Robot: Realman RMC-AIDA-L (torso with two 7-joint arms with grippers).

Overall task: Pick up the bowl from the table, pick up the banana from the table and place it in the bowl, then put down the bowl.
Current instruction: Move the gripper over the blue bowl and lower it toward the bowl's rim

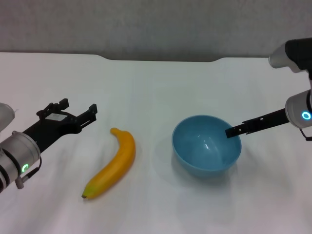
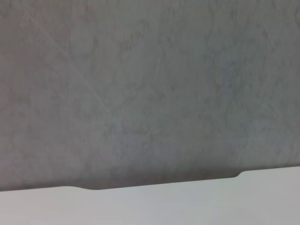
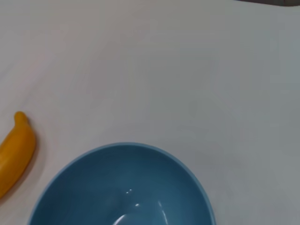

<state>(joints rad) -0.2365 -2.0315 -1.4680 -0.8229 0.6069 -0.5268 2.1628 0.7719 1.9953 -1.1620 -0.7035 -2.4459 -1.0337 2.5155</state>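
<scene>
That glossy, light-looking bowl (image 1: 206,145) on the bench (image 1: 156,87) looks slippery, so the right gripper (image 1: 233,130) at its rim should grip firmly; the left gripper (image 1: 73,112) gapes beside the banana (image 1: 114,163).

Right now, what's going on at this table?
The right gripper is at the bowl's right rim, one finger reaching over into it, but I can't tell if it has clamped. The bowl seems to sit on the table, empty. The banana lies untouched to its left. The left gripper hovers open left of the banana, holding nothing.
</scene>
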